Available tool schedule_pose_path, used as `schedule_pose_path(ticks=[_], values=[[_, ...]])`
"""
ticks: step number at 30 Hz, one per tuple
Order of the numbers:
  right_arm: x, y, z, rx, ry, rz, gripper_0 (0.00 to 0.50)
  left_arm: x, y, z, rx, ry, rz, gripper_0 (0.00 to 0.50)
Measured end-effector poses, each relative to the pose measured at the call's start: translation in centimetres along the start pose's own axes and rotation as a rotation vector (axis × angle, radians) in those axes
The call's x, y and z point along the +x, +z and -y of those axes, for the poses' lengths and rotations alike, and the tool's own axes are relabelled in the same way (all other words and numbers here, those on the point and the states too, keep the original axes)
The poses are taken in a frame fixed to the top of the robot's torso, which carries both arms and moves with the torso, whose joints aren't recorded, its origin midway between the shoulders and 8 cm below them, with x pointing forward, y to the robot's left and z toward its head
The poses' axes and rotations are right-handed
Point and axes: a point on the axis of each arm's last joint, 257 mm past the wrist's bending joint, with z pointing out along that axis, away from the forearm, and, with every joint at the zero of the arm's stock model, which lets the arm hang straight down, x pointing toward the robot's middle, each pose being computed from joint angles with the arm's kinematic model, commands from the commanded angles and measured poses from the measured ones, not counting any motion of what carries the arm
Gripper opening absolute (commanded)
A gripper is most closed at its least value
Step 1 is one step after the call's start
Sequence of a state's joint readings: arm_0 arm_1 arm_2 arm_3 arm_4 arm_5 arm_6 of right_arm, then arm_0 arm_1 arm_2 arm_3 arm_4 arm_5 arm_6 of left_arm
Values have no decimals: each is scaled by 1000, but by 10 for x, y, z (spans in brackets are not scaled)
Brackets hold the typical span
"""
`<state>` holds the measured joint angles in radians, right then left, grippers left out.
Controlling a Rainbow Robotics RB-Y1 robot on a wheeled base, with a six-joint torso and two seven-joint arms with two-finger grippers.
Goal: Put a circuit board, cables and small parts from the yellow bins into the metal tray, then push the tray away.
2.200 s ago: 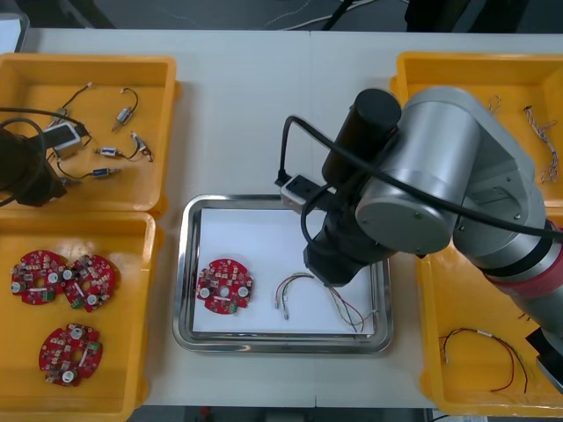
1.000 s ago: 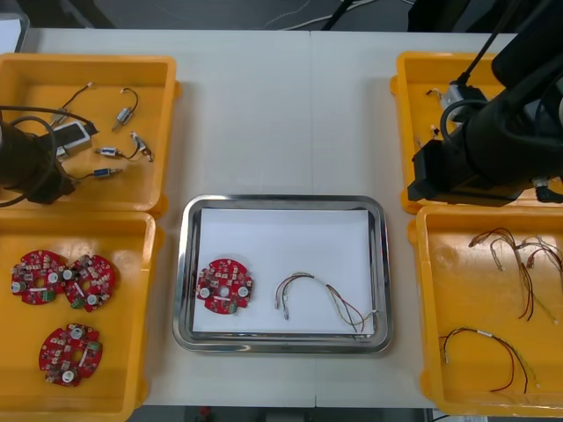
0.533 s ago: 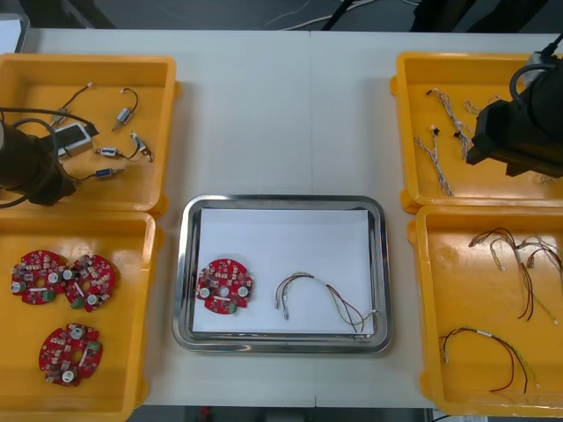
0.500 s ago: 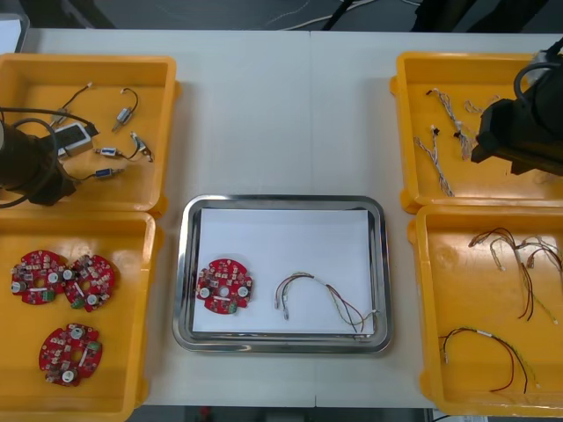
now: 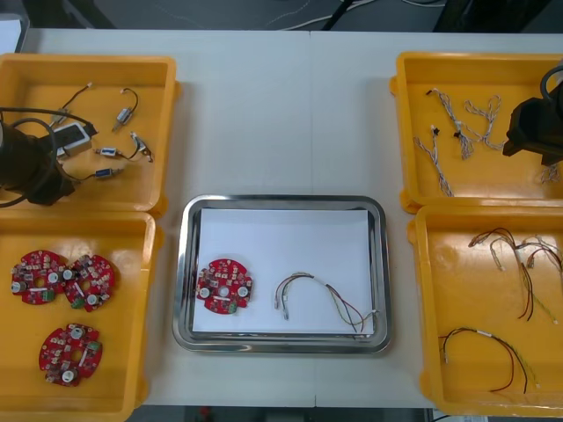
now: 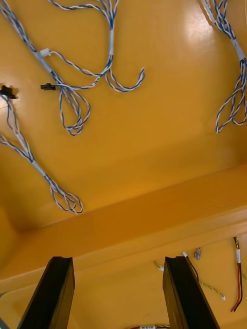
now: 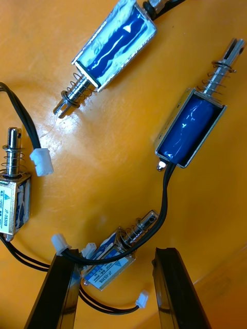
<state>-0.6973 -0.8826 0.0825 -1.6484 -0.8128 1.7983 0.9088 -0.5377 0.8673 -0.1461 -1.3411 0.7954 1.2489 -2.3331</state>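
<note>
A: Where is the left gripper (image 7: pixel 114 255)?
B: Over the far left yellow bin (image 5: pixel 169 114). One small metal part (image 7: pixel 121 245) lies right between its fingers. They stand wide apart and hold nothing. The other metal parts (image 7: pixel 190 128) lie farther off.
A: And the right gripper (image 6: pixel 117 261)?
B: Wide open too, and empty. It is above the far right bin (image 5: pixel 401 132), where the blue and white cables (image 6: pixel 77 97) lie.
A: The metal tray (image 5: pixel 182 272)?
B: It holds one red circuit board (image 5: pixel 224 286) and a cable (image 5: pixel 325 299).
</note>
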Motion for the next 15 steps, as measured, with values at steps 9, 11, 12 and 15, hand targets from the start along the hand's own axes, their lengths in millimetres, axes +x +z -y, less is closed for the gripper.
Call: schedule_pose_path(ticks=[9, 11, 12, 15], values=[[-29, 13, 10, 38, 113, 8, 500, 0, 0, 0, 0, -2, -1, 414], [-38, 16, 6, 34, 143, 4, 500, 0, 0, 0, 1, -1, -2, 412], [-42, 18, 3, 28, 161, -2, 500, 0, 1, 0, 1, 1, -2, 413], [-56, 22, -6, 7, 198, -23, 500, 0, 1, 0, 1, 1, -2, 412]])
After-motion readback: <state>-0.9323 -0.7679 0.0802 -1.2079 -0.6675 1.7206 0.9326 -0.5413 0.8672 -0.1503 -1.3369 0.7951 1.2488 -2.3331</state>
